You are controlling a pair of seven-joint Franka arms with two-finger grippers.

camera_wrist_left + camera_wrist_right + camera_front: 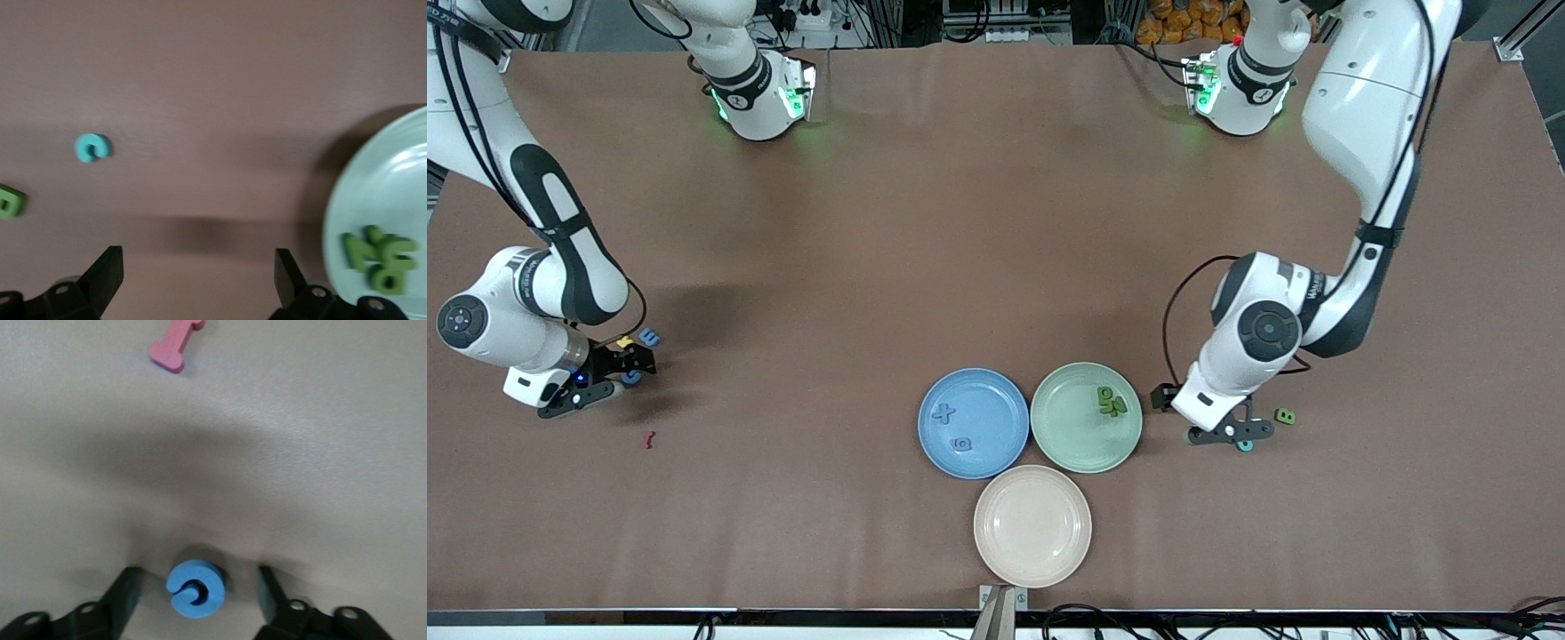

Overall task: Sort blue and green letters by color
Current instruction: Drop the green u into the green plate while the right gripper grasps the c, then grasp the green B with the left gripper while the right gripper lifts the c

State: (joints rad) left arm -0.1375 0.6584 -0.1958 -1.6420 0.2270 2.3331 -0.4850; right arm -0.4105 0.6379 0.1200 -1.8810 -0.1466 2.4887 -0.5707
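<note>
My right gripper (pixel 624 373) is down at the table near the right arm's end, open, its fingers (pixel 123 597) on either side of a round blue letter (pixel 195 587) with a gap on each side. The same blue letter (pixel 631 378) lies on the table. Another blue letter (pixel 649 338) lies beside it. My left gripper (pixel 1232 434) hangs open and empty (pixel 198 277) over bare table beside the green plate (pixel 1086 416). That plate holds green letters (pixel 1112 401) (pixel 377 257). A loose green letter (pixel 1285 415) lies toward the left arm's end. Two blue letters (pixel 943 412) sit on the blue plate (pixel 973 423).
A teal letter (pixel 1243 445) (pixel 91 147) lies by the left gripper. A yellow letter (pixel 624 342) sits next to the right gripper, and a dark red letter (pixel 649 439) (pixel 175 345) lies nearer the front camera. A beige plate (pixel 1032 525) stands empty below the two coloured plates.
</note>
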